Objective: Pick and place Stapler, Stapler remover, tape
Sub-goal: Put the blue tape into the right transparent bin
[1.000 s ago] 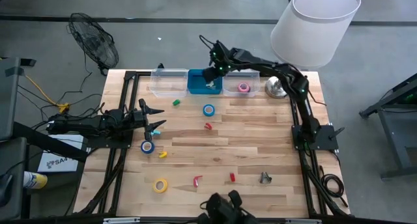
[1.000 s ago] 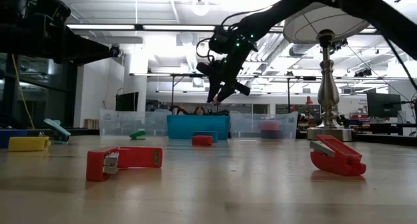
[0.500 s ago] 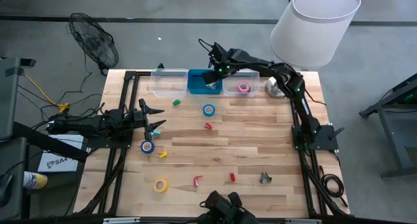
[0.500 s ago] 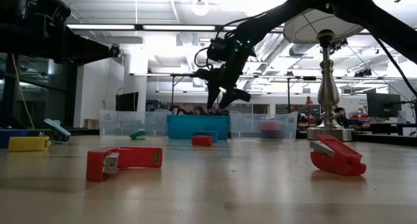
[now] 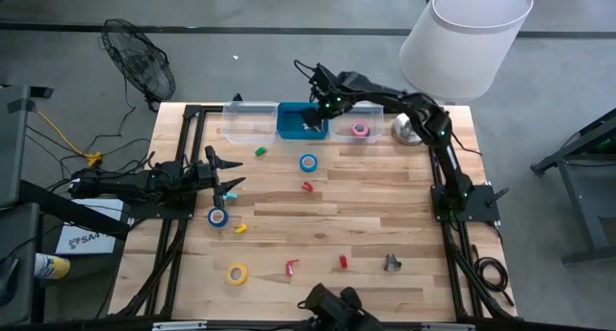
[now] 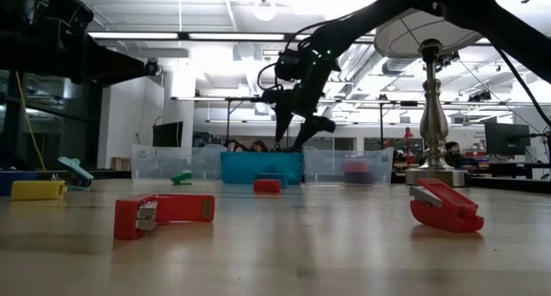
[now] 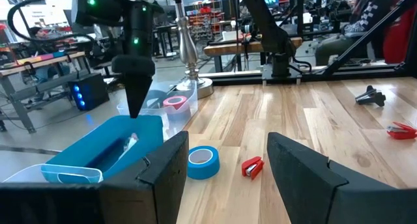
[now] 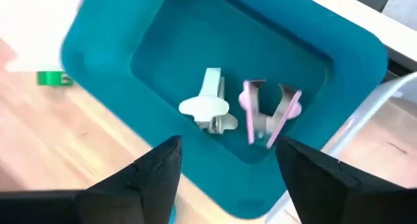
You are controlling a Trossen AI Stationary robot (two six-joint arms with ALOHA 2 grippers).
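Note:
My right gripper (image 5: 313, 114) (image 6: 293, 141) hangs open over the blue bin (image 5: 292, 121) at the table's far edge, fingers slanting down, nothing between them. On the bin's floor lie a pink stapler remover (image 8: 267, 113) and a white one (image 8: 208, 107). A pink tape (image 5: 360, 130) sits in the clear bin on its right. Loose on the table are a blue tape (image 5: 308, 163), another blue tape (image 5: 218, 216), a yellow tape (image 5: 237, 272), red staplers (image 5: 307, 187) (image 5: 292, 267) and a dark stapler remover (image 5: 391, 263). My left gripper (image 5: 231, 177) waits open at the left edge.
A second clear bin (image 5: 248, 119) stands left of the blue one. A lamp with a white shade (image 5: 467, 33) has its base (image 5: 408, 129) at the far right corner. A green stapler (image 5: 260, 152) and a yellow one (image 5: 240, 228) lie on the wood.
My right gripper has opened its fingers wide while staying over the blue bin, and has tipped to point more steeply down.

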